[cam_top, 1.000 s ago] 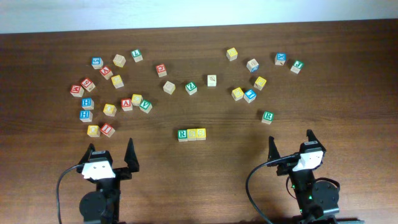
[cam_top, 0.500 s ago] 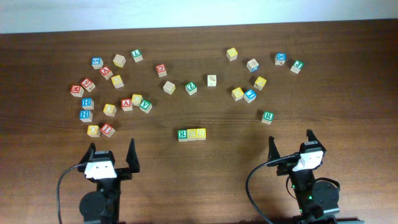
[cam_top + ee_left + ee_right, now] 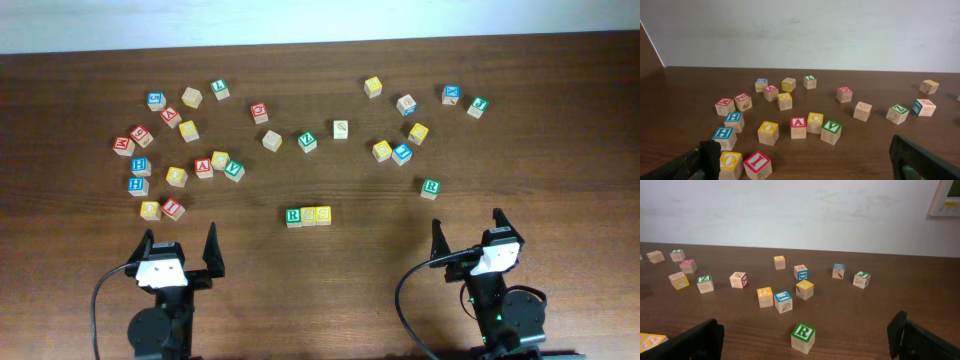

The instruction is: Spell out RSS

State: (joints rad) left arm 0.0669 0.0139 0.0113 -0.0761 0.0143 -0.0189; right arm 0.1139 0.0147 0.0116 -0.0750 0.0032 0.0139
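In the overhead view three cubes stand side by side in a row at mid-table: a green-framed R cube (image 3: pixel 293 215), then two yellow-faced cubes (image 3: pixel 308 214) (image 3: pixel 323 214). The letters on the yellow faces are too small to read. My left gripper (image 3: pixel 180 243) is open near the front edge, left of the row, with nothing between its fingers. My right gripper (image 3: pixel 468 230) is open at the front right, also empty. In the right wrist view a yellow cube (image 3: pixel 650 341) of the row shows at the bottom left edge.
A second green R cube (image 3: pixel 430 186) (image 3: pixel 803 337) sits just ahead of my right gripper. Several loose letter cubes lie scattered at the back left (image 3: pixel 178 176) and back right (image 3: pixel 401 153). A yellow O cube (image 3: pixel 731 163) and red I cube (image 3: pixel 757 164) lie close to my left fingers.
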